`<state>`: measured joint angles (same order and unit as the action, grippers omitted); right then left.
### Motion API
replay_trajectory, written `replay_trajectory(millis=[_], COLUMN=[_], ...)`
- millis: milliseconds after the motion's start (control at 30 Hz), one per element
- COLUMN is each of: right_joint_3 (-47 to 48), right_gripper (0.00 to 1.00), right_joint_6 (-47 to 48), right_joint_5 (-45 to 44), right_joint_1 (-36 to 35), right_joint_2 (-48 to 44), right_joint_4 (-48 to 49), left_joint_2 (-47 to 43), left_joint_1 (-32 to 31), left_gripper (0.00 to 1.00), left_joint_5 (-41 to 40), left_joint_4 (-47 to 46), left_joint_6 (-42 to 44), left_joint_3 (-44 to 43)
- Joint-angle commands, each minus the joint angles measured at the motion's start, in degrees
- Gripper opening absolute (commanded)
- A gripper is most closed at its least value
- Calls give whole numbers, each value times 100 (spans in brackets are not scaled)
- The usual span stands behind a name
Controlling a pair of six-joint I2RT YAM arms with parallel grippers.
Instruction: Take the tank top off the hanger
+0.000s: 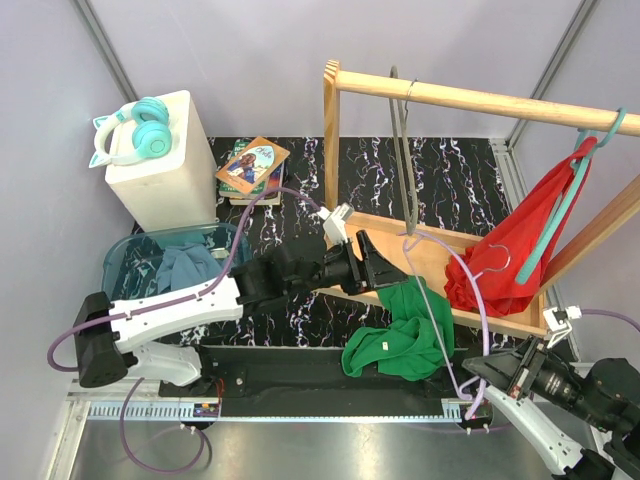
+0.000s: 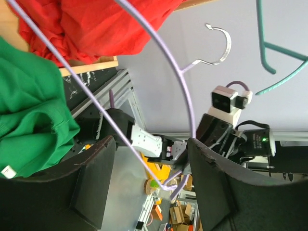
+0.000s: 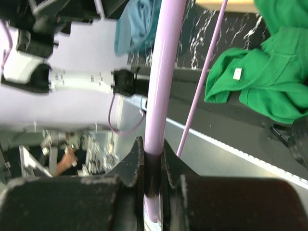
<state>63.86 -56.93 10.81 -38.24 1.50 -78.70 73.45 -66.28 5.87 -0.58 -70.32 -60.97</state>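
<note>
Tabletop scene seen from above, with both wrist views. The green tank top (image 1: 400, 335) (image 2: 29, 110) (image 3: 255, 82) lies crumpled at the front edge of the wooden rack's (image 1: 470, 98) base board, spilling from that edge down to the dark strip at the near side of the table (image 1: 440, 170). The lavender hanger (image 1: 485, 325) (image 2: 185, 91) (image 3: 161, 72) slants over the garment. Whether any strap is still looped on its wire cannot be told.

Right gripper (image 1: 482, 378) (image 3: 154, 163): fingers pressed together on the hanger's shoulder arm, just right of the green cloth. Left gripper (image 1: 390, 272) (image 2: 154, 183): fingers spread apart at the garment's upper edge. The hanger's wires pass beyond the fingertips, and contact with either finger cannot be told.

A red garment (image 1: 500, 290) (image 2: 96, 24) on a teal hanger (image 1: 570, 195) hangs from the rack's top rail and slumps onto the base board, close beside the lavender hanger's hook. A grey hanger (image 1: 405, 150) hangs further left on the same rail. A band of marbled tabletop shows between the rack base and the blue bin (image 1: 115, 255) at left. Behind the bin stand a white box (image 1: 160, 185) carrying headphones (image 1: 135, 130), and books (image 1: 252, 168).
</note>
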Motion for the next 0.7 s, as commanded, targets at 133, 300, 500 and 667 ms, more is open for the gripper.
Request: replay_trajectory(millis=[133,300,500,667], right_joint_3=[820,1392,2060,2841], right_gripper=[0,0,0,0], right_joint_6=[1385,1719,1940,1843], right_joint_5=[896,1107,1055,677], right_joint_1=[124,185,291,291], right_joint_2=[781,1115,1651,2073], right_joint_4=[-1280,-1420,-1464,-1473], left_joint_2=[-296,-252,-59,125], left_joint_1=[-95,-201,-298,-333], left_gripper=[64,64,63,63], left_joint_5=[-103,-191,-183,-139], left_joint_4=[-302,-337,-425,-504], left_joint_6=[-43,-95,-166,-210], left_joint_3=[375,367,305,147])
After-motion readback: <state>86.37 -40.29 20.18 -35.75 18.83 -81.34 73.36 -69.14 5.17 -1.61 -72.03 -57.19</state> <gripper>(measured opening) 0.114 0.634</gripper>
